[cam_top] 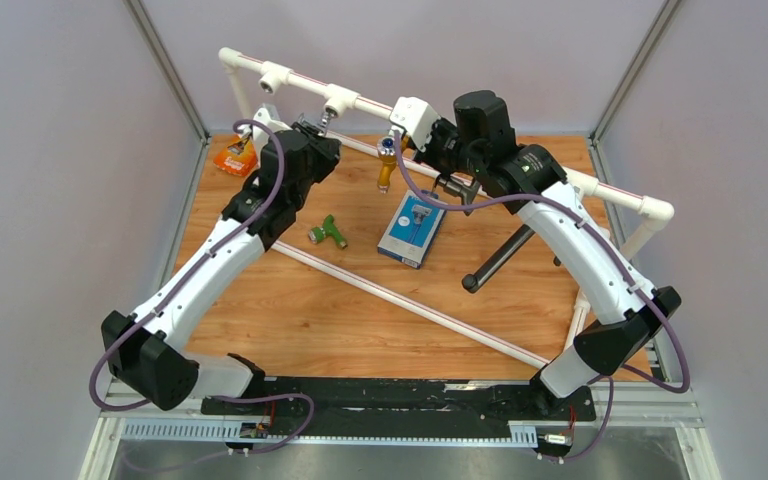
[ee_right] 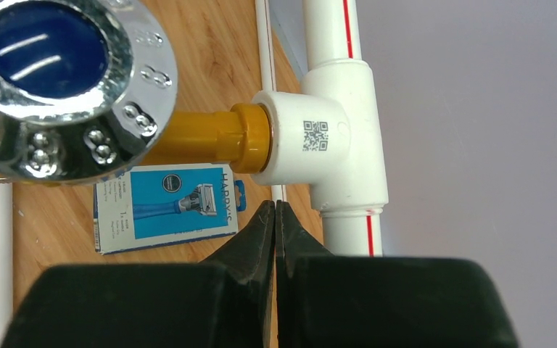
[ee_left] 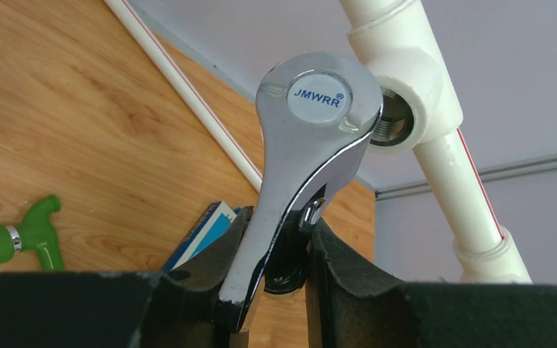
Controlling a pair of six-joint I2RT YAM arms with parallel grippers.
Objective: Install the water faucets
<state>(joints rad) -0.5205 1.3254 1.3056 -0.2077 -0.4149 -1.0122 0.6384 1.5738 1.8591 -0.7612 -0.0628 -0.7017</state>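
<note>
A: State of the left gripper?
B: Clamped on the chrome faucet, whose head sits at the rim of a tee socket
A: And the right gripper?
B: Closed on nothing, just below the yellow faucet. The green faucet lies on the table, apart from the box

Four faucets show: one chrome faucet, one yellow-bodied faucet, one green faucet and one dark grey faucet. There is one white pipe frame on the single worktop. Three tee sockets can be counted on it: a left tee, a middle tee and a third tee. There is one blue-and-white box and one orange item, too small to identify. Two arms carry two claws: the left claw and the right claw.
</note>
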